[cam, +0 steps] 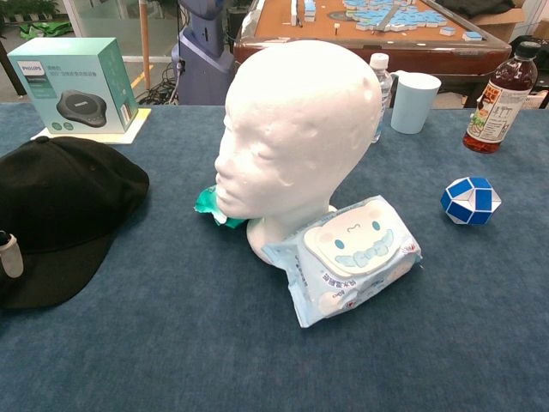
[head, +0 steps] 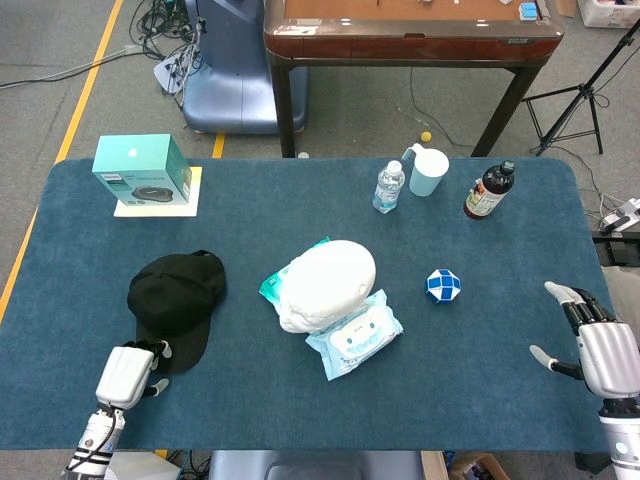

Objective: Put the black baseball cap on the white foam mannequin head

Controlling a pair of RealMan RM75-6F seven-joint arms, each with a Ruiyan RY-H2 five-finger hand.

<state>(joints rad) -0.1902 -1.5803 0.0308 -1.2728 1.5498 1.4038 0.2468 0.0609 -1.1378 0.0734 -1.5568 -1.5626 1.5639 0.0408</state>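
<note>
The black baseball cap [head: 176,304] lies flat on the blue table, left of centre, its brim towards me. The white foam mannequin head [head: 328,282] stands upright mid-table, facing left in the chest view [cam: 292,129]. My left hand [head: 125,375] sits at the near left edge, its fingertips [cam: 9,255] reaching the cap's brim [cam: 51,275]; nothing shows gripped. My right hand [head: 598,347] hovers at the near right edge, fingers spread and holding nothing, far from the cap.
A wet-wipes pack [head: 353,335] leans against the mannequin's base, with a green packet [cam: 210,206] behind it. A blue-white puzzle ball [head: 443,285], water bottle [head: 388,187], cup [head: 428,172], brown bottle [head: 488,190] and teal box [head: 143,172] stand around.
</note>
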